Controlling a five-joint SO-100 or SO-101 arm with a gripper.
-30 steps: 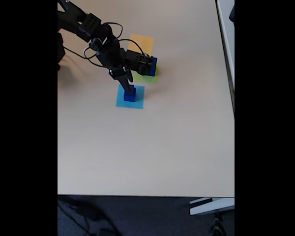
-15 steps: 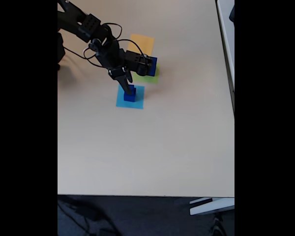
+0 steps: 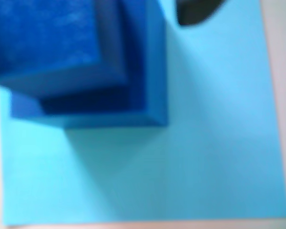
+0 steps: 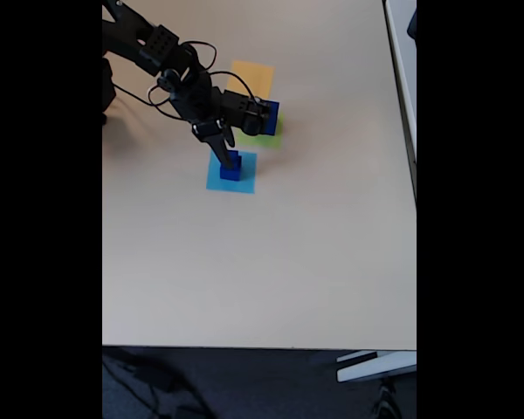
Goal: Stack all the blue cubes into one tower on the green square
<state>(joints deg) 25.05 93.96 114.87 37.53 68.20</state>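
Wrist view, blue cubes: a smaller dark-blue cube [image 3: 47, 43] sits on a larger dark-blue cube [image 3: 148, 71], the two stacked and touching, filling the upper left of the picture, blurred from being so close.
Wrist view, light-blue square: the flat light-blue patch [image 3: 214, 143] lies under the stack and spreads out to the right and below it; pale desk [image 3: 281, 57] shows along the right edge.
Wrist view, fingers: one dark tip [image 3: 195, 12] pokes in at the top edge, just right of the stack; whether it presses on a cube I cannot tell from here.
Fixed view, arm: the black arm [image 4: 170, 65] reaches in from the upper left, bent down over the desk [image 4: 262, 262].
Fixed view, fingers: the fingers [image 4: 230, 155] point down at the top of the small stack [image 4: 230, 167] of blue cubes on the light-blue square [image 4: 244, 179]; how wide they stand, or whether they grip the top cube, I cannot tell.
Fixed view, green square: the yellow-green patch [image 4: 271, 138] lies up and to the right of the fingers, partly hidden by the arm, with another blue cube [image 4: 272, 113] standing on its far part.
Fixed view, orange square: an orange patch [image 4: 255, 77] lies beyond the green one, farther from the fingers.
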